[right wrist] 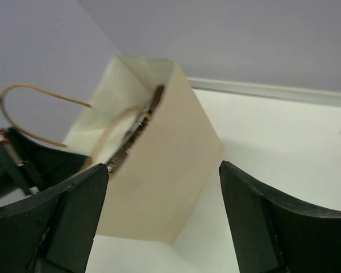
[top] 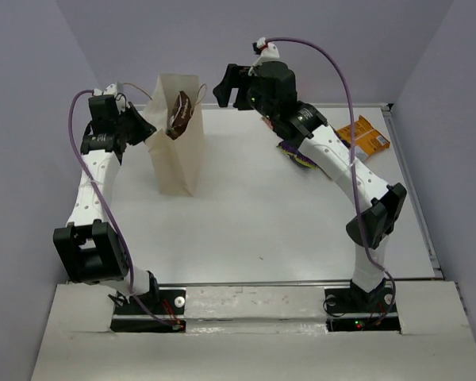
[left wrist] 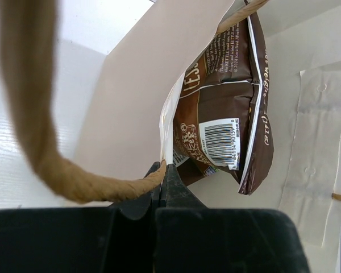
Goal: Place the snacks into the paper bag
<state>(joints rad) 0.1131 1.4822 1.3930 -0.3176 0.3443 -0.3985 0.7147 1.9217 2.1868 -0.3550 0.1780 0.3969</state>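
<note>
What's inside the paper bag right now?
A dark brown packet stands in the paper bag, its top near the rim. The bag's walls hide anything lower down.

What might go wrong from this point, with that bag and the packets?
1. The dark brown packet sits just inside the paper bag's rim; it may block the next packet or slip out.
2. The left gripper pinches the bag's rim by the cord handle; a tug might tip the tall bag.
3. The purple packet lies partly under the right arm, so the open right gripper may struggle to reach it.
</note>
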